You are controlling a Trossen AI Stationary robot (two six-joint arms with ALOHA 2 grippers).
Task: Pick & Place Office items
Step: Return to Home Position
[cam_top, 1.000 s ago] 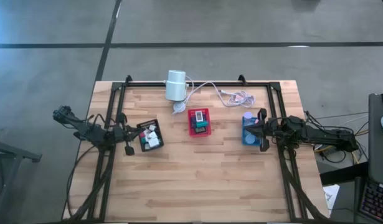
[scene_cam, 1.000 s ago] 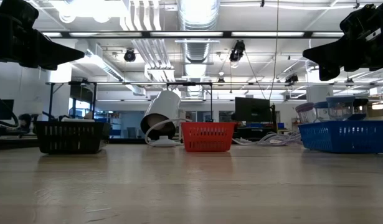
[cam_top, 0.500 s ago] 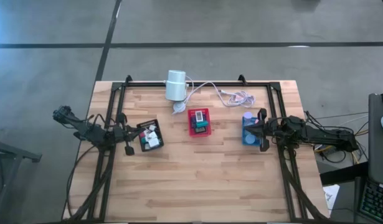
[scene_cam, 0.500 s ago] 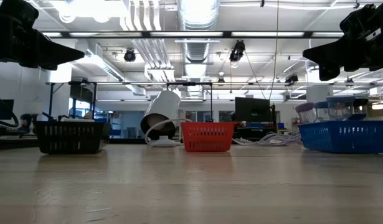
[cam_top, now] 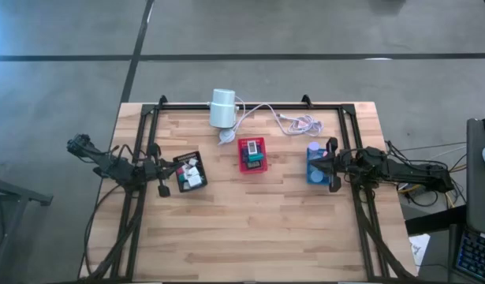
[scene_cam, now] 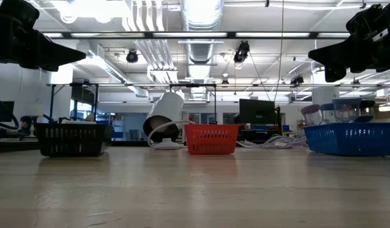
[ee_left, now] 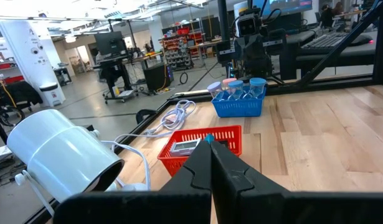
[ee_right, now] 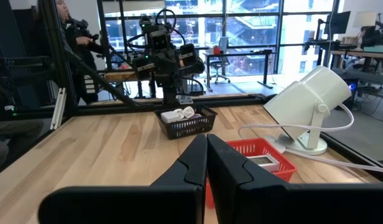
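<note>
Office items (cam_top: 193, 174), small white and pink pieces, fill black basket (cam_top: 177, 170).

Dark left gripper (ee_left: 210, 143) — just ahead, black basket (scene_cam: 71, 139) of mostly white office items (cam_top: 193, 175); red basket (scene_cam: 211, 139) farther off; blue basket (scene_cam: 350, 139) before dark right gripper (ee_right: 207, 142); white cylinder (cam_top: 222, 109) — pale planked wood table (cam_top: 250, 229)

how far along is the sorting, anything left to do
Looks finished: items sit in the black basket, red basket and blue basket; none show loose on the table. In hand: nothing, left arm and right arm at the sides, jaws shut. Left: nothing visible.
</note>
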